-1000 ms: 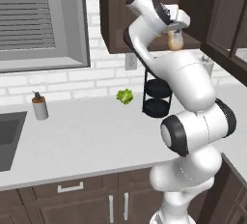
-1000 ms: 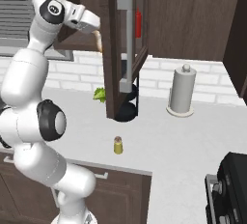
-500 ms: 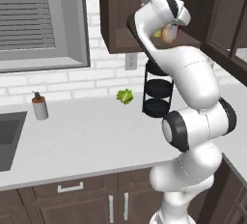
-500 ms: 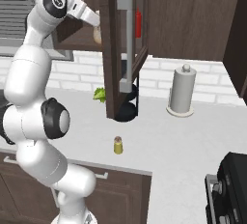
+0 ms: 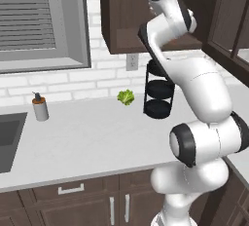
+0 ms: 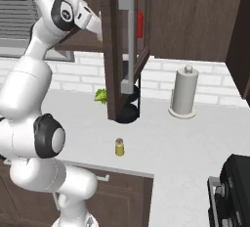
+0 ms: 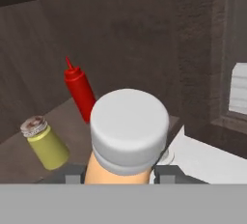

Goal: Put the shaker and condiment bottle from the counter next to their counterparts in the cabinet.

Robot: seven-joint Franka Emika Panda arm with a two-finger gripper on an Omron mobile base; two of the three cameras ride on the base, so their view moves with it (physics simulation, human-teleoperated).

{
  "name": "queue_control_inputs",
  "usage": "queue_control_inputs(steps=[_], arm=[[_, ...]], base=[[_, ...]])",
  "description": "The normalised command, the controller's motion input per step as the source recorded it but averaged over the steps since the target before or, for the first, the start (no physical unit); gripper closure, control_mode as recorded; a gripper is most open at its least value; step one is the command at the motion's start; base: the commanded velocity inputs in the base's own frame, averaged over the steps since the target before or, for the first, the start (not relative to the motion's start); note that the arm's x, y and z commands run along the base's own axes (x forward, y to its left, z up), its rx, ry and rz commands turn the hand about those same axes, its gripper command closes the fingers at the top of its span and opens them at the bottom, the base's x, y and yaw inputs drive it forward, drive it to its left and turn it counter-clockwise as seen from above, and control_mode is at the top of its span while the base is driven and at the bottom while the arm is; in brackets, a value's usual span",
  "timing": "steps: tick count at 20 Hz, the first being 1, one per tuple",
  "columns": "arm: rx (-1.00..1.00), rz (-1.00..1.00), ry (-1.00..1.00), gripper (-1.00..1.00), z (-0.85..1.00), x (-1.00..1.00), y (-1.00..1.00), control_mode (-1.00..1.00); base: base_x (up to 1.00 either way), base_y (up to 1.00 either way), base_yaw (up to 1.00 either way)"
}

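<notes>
Gripper [image 7: 118, 174] jaws are clamped on the condiment bottle [image 7: 126, 138], inside the cabinet [image 7: 144, 39] near the red bottle [image 7: 80, 91] and shelf shaker [image 7: 44, 143]. It looks rigid, light and smooth, probably slippery; gripping its body below the cap seems sensible.

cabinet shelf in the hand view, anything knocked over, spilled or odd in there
Nothing stands out. The slim red bottle and the shaker stand on the cabinet shelf, apart from each other, with no spill; their lean matches the rolled camera. The gripper holds the condiment bottle in front of them.
</notes>
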Motion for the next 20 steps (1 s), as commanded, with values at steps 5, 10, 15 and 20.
queue_control_inputs(steps=[5,10,15,20], arm=[[-0.13,0.11,-0.21,1.0,-0.04,-0.06,0.0,-1.0],[0.0,0.0,0.0,1.0,-0.06,0.02,-0.02,-1.0],[0.0,0.0,0.0,1.0,-0.17,0.25,-0.06,-1.0],[0.0,0.0,0.0,1.0,0.0,0.1,0.0,-1.0]], base=[[0.0,0.0,0.0],[0.0,0.0,0.0],[0.0,0.0,0.0],[0.0,0.0,0.0]])
